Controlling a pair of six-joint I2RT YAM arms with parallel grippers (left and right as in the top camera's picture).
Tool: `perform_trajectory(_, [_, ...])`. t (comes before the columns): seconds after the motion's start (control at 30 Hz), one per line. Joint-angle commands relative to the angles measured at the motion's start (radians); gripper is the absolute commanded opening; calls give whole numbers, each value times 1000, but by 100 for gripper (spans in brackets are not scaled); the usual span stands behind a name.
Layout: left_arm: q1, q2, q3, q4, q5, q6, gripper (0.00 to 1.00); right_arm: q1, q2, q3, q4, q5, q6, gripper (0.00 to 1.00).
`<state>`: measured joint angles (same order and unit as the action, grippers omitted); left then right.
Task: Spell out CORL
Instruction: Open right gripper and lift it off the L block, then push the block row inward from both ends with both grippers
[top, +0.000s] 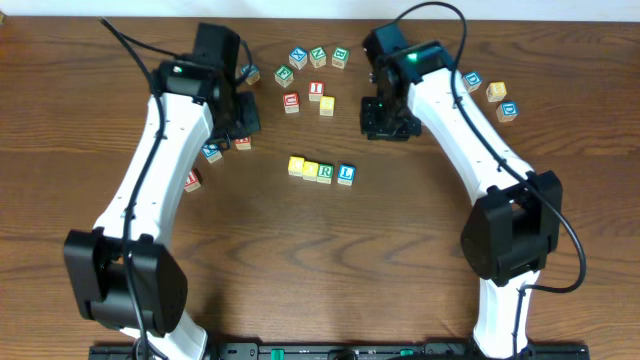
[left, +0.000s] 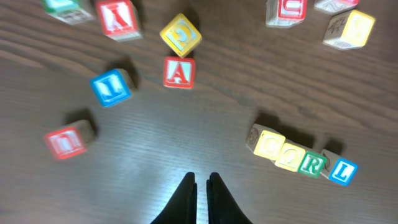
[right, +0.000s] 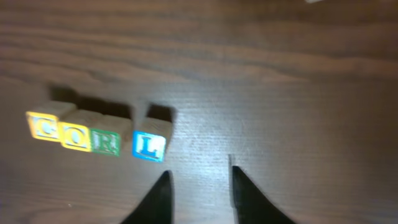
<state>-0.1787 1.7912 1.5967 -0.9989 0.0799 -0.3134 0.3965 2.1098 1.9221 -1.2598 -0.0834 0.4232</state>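
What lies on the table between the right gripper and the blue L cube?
Only bare table separates the right gripper from the blue L cube; the right wrist view shows this stretch plainly.

You see a dark wood-grain table (top: 320, 260) under soft glare, with a black rail (top: 330, 351) along its near edge.

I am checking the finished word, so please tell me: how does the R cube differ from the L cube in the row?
The R cube is marked in green; the L cube is marked in blue. The R cube sits inside the row, pressed against the O cube; the L cube ends the row, a narrow gap apart from the R cube. Both are small cubes with the letter face up on the wooden table.
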Motion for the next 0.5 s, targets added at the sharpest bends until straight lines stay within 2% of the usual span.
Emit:
perform_trajectory(0.0, [2, 21, -74, 54, 52, 6, 8, 9, -3, -123, 43, -90, -37, 18])
perform_trajectory(0.17, [-28, 35, -157, 175, 89, 24, 7, 8, -3, -275, 168, -118, 39, 6])
perform_trajectory(0.27, [-57, 80, -166, 222, 85, 54, 8, 8, -3, -340, 249, -118, 77, 6])
perform_trajectory(0.47, [-56, 151, -166, 231, 89, 59, 7, 13, -3, -395, 307, -118, 105, 6])
